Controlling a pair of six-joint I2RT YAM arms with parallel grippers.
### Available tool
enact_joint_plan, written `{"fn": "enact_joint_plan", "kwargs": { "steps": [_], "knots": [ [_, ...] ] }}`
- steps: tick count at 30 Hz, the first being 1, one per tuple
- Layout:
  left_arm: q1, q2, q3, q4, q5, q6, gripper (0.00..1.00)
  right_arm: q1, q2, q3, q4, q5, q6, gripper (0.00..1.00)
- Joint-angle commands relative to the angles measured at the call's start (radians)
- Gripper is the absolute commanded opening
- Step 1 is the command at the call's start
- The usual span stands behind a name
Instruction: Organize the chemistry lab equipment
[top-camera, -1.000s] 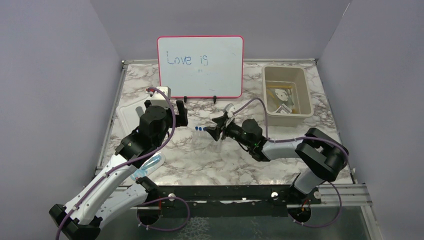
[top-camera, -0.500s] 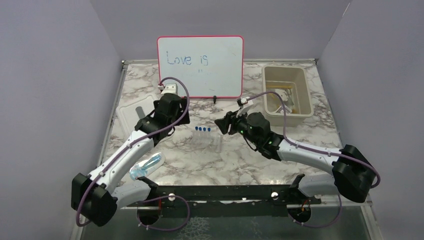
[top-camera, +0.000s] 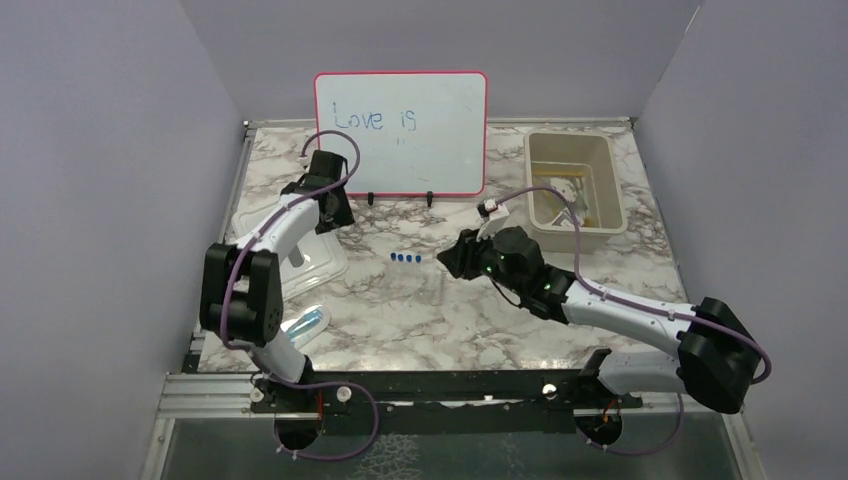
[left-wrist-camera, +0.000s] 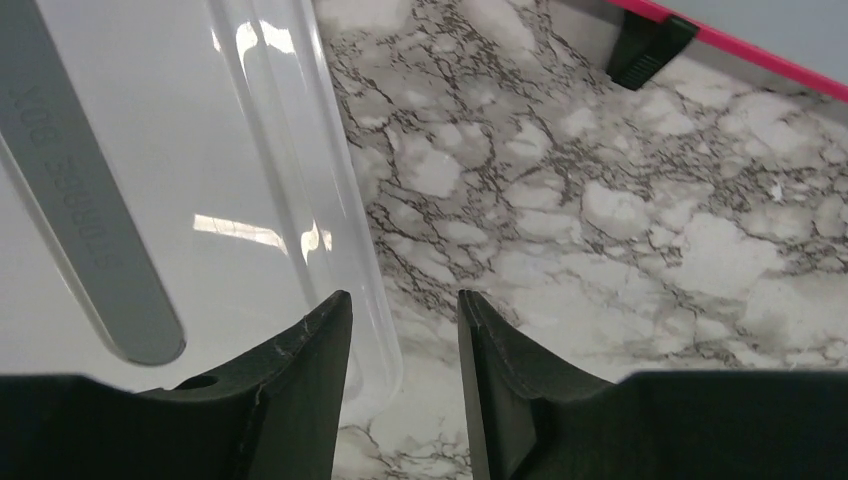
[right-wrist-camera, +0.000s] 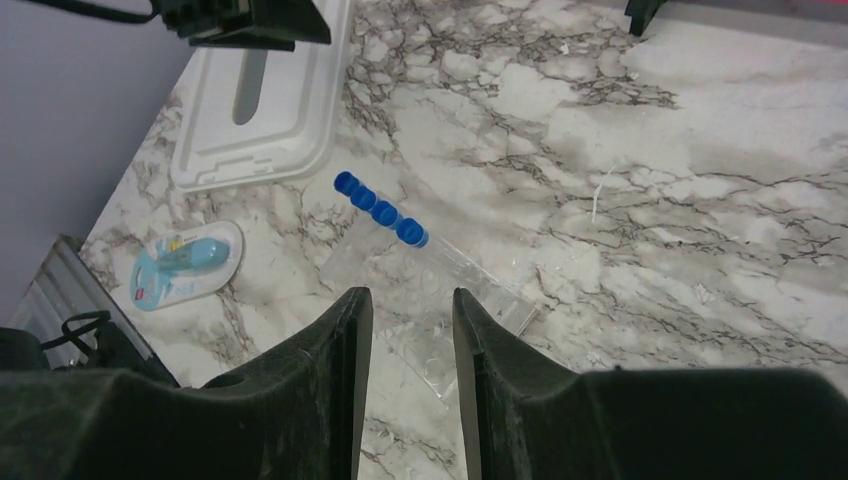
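Near the middle of the marble table (top-camera: 450, 320) lies a row of four blue-capped tubes (top-camera: 404, 258), caps side by side and their clear bodies running toward the near right (the bodies are plain only in the right wrist view, (right-wrist-camera: 381, 211)). They lie flat on the marble, apart from everything else. The right pincer (top-camera: 447, 257) hangs just to the right of the row, tips pointing left at it without touching. In its own view the two fingers (right-wrist-camera: 345, 330) stand a little apart with only bare tabletop and the clear tube ends between them, so it is open and holds nothing.

Farther left and nearer the table's front edge lies a pale blue packet (top-camera: 303, 326), also flat on the marble and well apart from both pincers. Left of the tubes, a whitish plastic lid (top-camera: 300, 255) rests on the table. The left pincer (top-camera: 325, 215) hangs over its far right part; in the left wrist view its fingers (left-wrist-camera: 310, 350) are parted, the lid's rim running beneath the gap, and nothing is gripped.

At the far right stands a beige bin (top-camera: 610, 185) with a few items inside, too small to tell. A red-framed whiteboard (top-camera: 400, 130) stands upright at the far edge.
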Motion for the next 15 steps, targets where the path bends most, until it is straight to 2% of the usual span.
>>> {"fn": "enact_joint_plan", "kwargs": {
  "steps": [1, 7, 15],
  "knots": [
    [0.071, 0.140, 0.119, -0.021, 0.053, 0.014, 0.47, 0.008, 0.049, 0.025, 0.005, -0.080, 0.028, 0.39],
    [0.098, 0.269, 0.184, -0.045, 0.062, 0.020, 0.48, 0.007, 0.108, 0.038, 0.031, -0.121, 0.033, 0.39],
    [0.098, 0.325, 0.176, -0.071, 0.010, 0.022, 0.51, 0.008, 0.130, 0.028, 0.050, -0.122, 0.029, 0.39]
  ]
}}
